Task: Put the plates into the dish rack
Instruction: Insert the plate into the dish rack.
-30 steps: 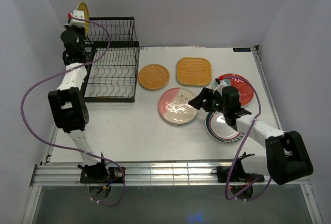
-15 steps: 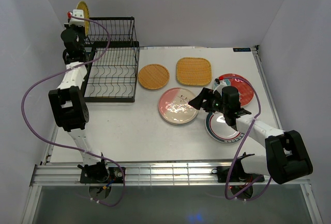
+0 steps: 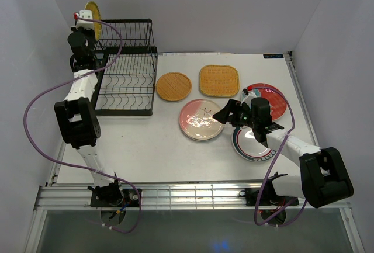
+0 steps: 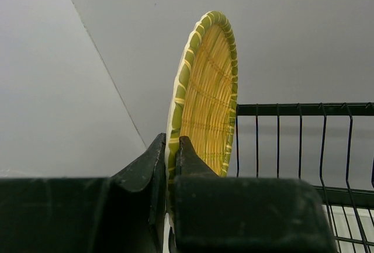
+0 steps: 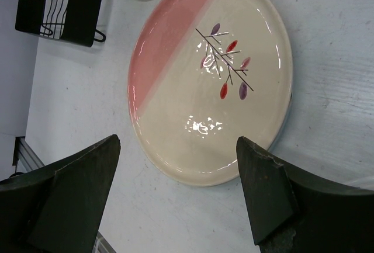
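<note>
Label [image 3: 273, 56] beyond red plate [image 3: 276, 99]: illegible.

The flat white table [image 3: 146, 148] carries a black wire dish rack [image 3: 125, 89] at its far-left corner. Just right of the rack lie a round orange woven plate [image 3: 173, 86] and a rounded-square orange woven plate [image 3: 219, 80], side by side. Nearer lie a pink-and-white round plate [image 3: 198, 121], a red round plate [image 3: 274, 98] and a partly hidden white plate with green rim rings [image 3: 248, 148].

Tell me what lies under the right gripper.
The pink-and-white plate lies flat on the table, below the open right gripper, its twig drawing showing. The table beneath the plate is covered, and one finger hides a bit of its rim.
</note>
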